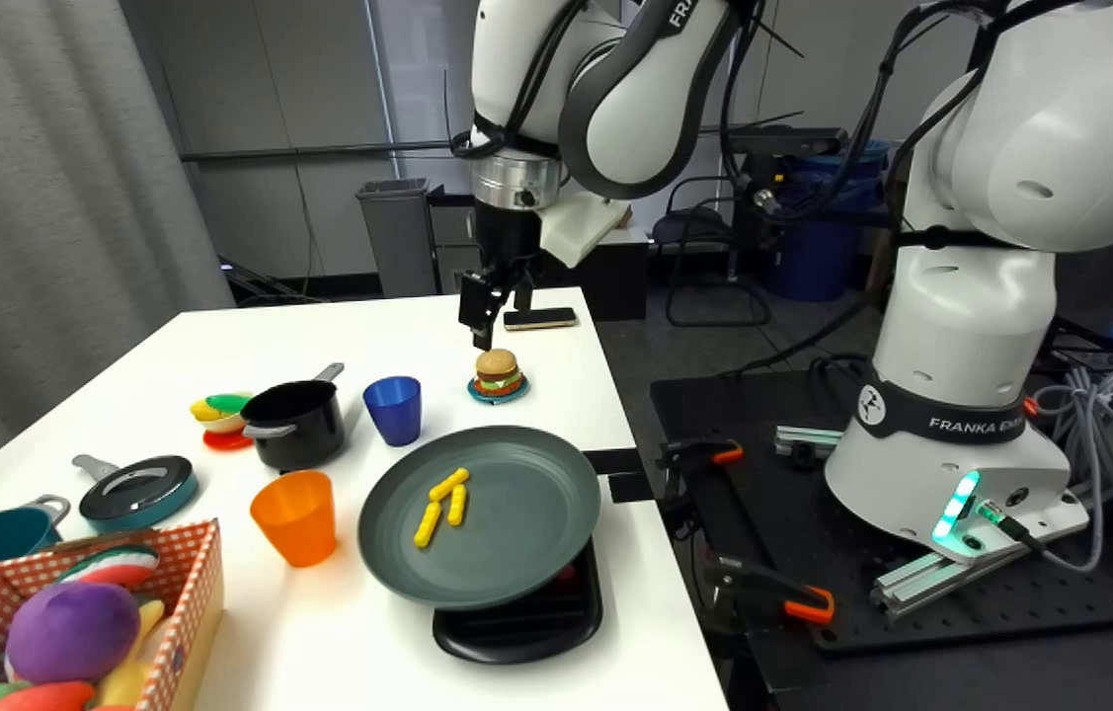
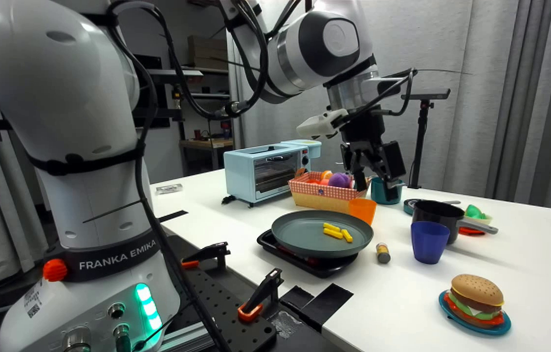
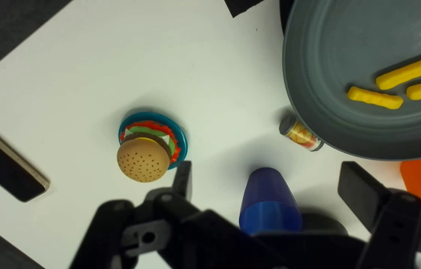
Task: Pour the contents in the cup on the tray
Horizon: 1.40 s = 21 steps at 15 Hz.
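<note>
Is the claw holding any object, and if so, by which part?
Nothing is held: the claw is open, and the blue cup stands on the table.

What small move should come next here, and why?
Probably ease the open tool upward, away from the blue cup: the tool grips nothing, the cup stands upright on the table, and three yellow pieces already lie in the round grey dish, so the pouring looks done.
</note>
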Tool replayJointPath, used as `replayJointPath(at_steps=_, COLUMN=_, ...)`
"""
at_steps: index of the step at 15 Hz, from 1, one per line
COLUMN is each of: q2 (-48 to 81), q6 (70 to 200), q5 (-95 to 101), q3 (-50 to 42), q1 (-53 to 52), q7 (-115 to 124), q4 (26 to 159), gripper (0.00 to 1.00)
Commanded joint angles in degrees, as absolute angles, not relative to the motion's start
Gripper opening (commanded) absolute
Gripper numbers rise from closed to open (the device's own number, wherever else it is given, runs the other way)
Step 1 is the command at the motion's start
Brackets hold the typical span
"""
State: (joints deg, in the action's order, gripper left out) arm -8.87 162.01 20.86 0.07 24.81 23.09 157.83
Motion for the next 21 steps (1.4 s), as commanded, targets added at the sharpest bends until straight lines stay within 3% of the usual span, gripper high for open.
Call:
replayJointPath(at_steps=1, q2=-4.4, q6=166.7, q5=22.4, q3=-2.7, q1=23.4, q7=24.1, q4=157.8, gripper=1.00)
replayJointPath(at_steps=18, q2=-3.0, q6=165.1, q5=20.9, q3=-5.6, q1=20.1, q7=22.9, q4=157.7, gripper=1.00)
replayJointPath(at_steps=21, q2=-0.3, q6=170.6, q5=22.5, q3=-7.1, q1=20.0, q7=22.6, q4=156.9, gripper=1.00)
